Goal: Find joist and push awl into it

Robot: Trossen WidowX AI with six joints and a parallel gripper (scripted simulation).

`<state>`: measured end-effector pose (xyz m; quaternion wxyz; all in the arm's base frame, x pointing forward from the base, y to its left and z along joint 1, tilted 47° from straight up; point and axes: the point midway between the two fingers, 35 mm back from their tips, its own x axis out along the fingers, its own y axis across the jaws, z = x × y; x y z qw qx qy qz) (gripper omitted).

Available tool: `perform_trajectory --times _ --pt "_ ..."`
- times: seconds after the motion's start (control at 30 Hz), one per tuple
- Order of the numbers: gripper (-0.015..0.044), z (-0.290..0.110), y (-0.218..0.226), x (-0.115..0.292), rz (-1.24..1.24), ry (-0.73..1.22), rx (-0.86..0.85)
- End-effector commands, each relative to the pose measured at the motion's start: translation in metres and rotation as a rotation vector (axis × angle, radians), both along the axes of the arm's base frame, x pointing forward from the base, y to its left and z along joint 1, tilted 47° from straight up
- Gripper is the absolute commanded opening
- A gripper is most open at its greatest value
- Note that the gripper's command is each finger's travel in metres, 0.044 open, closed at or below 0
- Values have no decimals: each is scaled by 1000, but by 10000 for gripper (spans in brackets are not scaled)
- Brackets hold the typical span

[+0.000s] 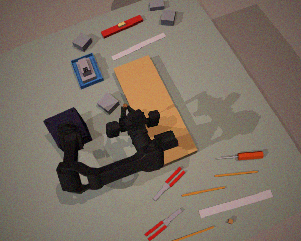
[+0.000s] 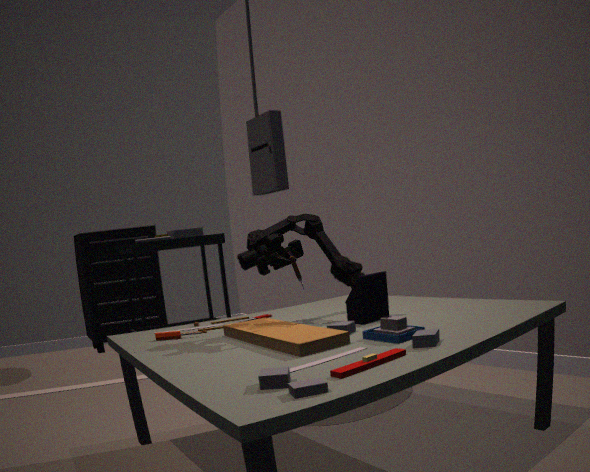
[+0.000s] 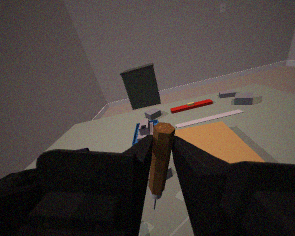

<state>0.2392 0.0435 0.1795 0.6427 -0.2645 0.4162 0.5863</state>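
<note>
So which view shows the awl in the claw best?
The wrist view: the awl fills the frame's middle, its wooden handle clamped between both fingers, metal tip below. The exterior view shows it small, high above the panel. The top view shows only the handle's end.

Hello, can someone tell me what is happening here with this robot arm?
The single arm's gripper is shut on the awl, wooden handle up and metal tip pointing down, high above the table near the edge of the orange floor panel. The stud finder already lies in the blue tray. No hole shows in the panel, so the push into the hidden joist appears to be what remains.
</note>
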Motion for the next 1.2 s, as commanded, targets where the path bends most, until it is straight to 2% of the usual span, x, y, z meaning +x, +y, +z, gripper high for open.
perform_trajectory --times 0.0,0.8,1.17 --pt "0 -13 5 12 11 8 -13" --pt "0 -127 71 115 215 -190 -20" --pt "0 -131 72 117 221 -196 -19"
